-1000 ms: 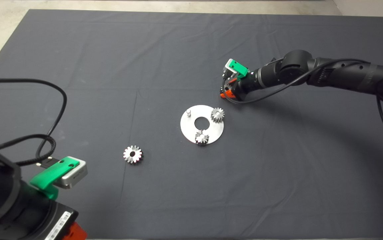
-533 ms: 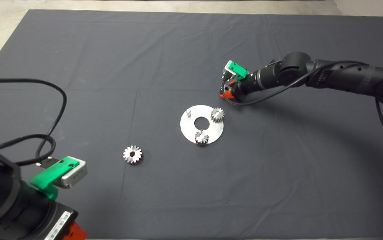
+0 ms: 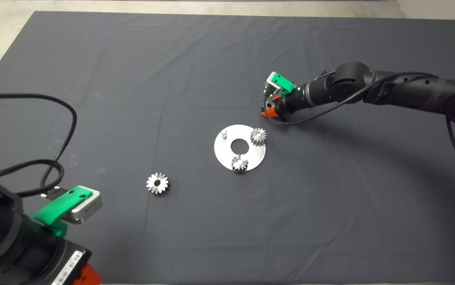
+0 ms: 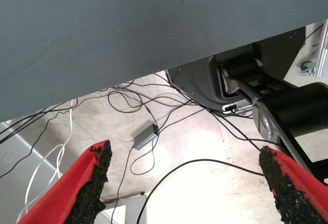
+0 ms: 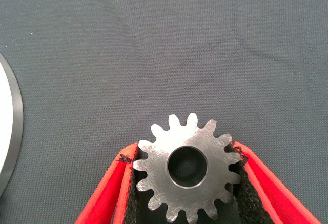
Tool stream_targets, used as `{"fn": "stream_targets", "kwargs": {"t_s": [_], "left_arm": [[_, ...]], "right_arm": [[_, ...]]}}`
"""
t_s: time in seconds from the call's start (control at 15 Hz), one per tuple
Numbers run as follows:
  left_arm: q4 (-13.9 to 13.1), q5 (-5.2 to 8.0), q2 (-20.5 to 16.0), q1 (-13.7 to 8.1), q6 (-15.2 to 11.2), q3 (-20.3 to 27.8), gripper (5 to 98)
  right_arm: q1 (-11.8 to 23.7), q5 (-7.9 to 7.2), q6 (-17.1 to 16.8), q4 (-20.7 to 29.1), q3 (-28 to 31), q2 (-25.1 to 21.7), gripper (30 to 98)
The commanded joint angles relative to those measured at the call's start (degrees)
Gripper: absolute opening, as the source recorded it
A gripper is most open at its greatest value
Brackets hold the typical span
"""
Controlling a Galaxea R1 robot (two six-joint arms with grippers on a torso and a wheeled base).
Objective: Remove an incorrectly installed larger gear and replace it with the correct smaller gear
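The right end effector point(image 5: 187, 183) grips the smaller gear point(image 5: 187, 167) just beside the round plate point(image 3: 239, 147); next, seating it on the bare peg point(image 3: 224, 133) (larger gear point(image 3: 157, 183) already removed).

Bare mat point(image 3: 330, 206) lies open across the lower right and upper left of the head view. Mid-frame, the plate point(image 3: 227, 156) carries a pin point(image 3: 223, 133) and two gears point(image 3: 258, 136), and the larger gear point(image 3: 157, 183) lies left of it.
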Motion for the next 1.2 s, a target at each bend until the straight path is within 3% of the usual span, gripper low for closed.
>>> {"fn": "stream_targets", "kwargs": {"t_s": [0.0,0.13,0.27,0.53,0.67,0.87,1.13], "left_arm": [[-1.13,0.06,-0.33,-0.7,0.0,-0.26,73.3],[-1.13,0.23,-1.76,-0.61,-0.28,-0.43,73.3],[-1.13,0.06,-5.52,-0.61,-0.18,-0.72,73.3],[-1.13,0.41,-5.91,-0.61,-0.44,-0.43,73.3],[-0.78,1.29,-5.9,-0.61,-0.44,-0.61,73.3],[-0.78,1.29,-5.73,-0.61,-0.44,-0.43,73.3],[-0.78,1.29,-5.64,-0.53,-0.27,-0.43,73.3]], "right_arm": [[3.04,-0.34,0.45,-1.51,0.84,-0.09,41.3],[4.03,-0.43,0.62,-1.42,0.84,-0.01,41.1],[5.76,-0.78,1.35,-0.3,0.84,0.08,40.3],[8.88,-3.86,1.94,4.45,0.84,0.96,39.2],[9.06,-5.88,2.46,7.0,0.84,1.83,39.1],[11.13,-12.0,6.04,7.1,0.13,5.82,39.0],[11.43,-14.13,8.17,7.19,1.09,7.97,39.0]]}}
